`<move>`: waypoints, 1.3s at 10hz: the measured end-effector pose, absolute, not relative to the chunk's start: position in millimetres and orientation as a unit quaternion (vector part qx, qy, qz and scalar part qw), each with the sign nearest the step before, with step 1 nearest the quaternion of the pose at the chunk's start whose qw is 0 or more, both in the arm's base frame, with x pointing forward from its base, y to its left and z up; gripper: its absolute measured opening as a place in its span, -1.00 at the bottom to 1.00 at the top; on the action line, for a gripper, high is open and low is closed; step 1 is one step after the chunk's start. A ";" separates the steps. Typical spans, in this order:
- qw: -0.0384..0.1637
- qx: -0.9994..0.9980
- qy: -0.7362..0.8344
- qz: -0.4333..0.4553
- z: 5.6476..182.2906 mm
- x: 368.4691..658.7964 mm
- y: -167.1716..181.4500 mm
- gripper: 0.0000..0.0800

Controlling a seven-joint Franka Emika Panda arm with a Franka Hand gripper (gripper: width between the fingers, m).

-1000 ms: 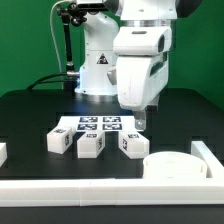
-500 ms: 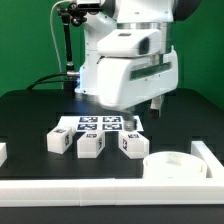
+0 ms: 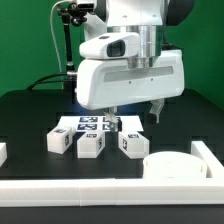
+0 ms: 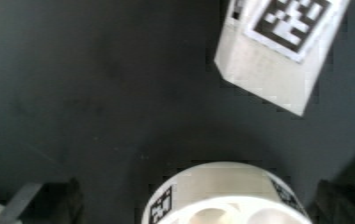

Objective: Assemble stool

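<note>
Black tabletop (image 3: 30,115) carries three white legs (image 3: 131,145) bearing black-and-white square tags (image 3: 58,143), near a round seat (image 3: 172,166); hand (image 3: 135,119) hovers spread.

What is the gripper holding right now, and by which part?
Nothing is held. The gripper hangs open in the air, fingers apart and empty; the round seat sits untouched.
</note>
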State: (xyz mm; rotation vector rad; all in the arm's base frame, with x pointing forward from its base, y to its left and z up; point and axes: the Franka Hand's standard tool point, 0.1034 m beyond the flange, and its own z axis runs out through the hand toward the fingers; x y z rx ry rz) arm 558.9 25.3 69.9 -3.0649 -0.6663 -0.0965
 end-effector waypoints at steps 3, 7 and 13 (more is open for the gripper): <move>0.008 -0.995 -0.091 -0.027 67.8 557.4 28.8 0.62; 0.013 -0.999 -0.030 -0.012 64.8 553.4 31.9 0.62; 0.017 -0.988 -0.021 0.153 57.9 540.4 30.8 0.62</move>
